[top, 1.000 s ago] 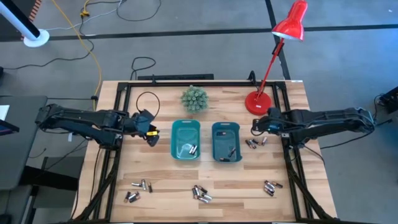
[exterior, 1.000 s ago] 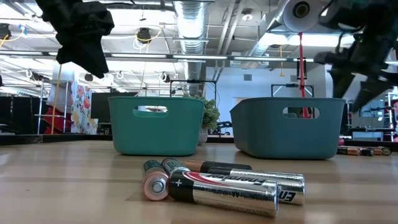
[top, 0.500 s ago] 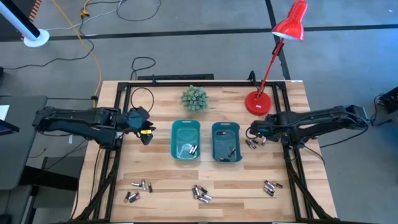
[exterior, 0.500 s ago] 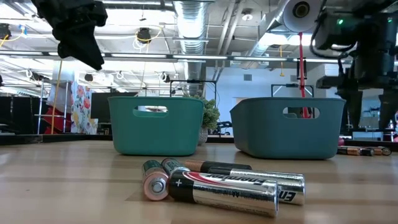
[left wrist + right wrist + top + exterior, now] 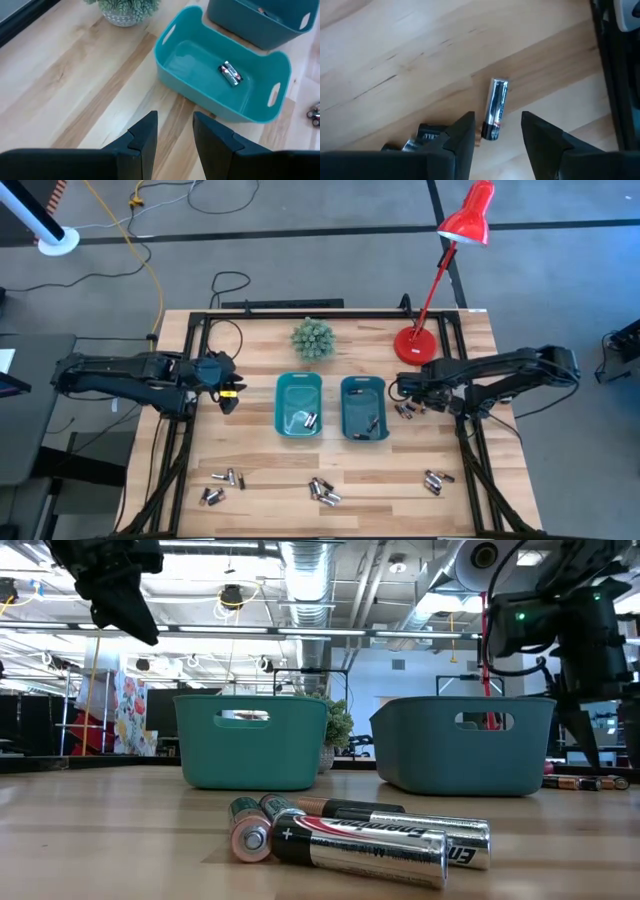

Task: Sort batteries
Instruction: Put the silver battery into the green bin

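At the bottom of the right wrist frame, the right gripper (image 5: 497,132) holds its fingers apart, straddling a silver-and-black cylindrical battery (image 5: 495,108) lying on the pale wooden table (image 5: 395,55). A neighbouring battery (image 5: 425,134) could get nudged or caught. The high view shows the left gripper (image 5: 228,390), fingers narrowly apart and empty, at centre left.

I see glossy metal-cased batteries (image 5: 360,835) on matt pale wood table (image 5: 260,470); teal bins (image 5: 298,406) behind them look smooth plastic.
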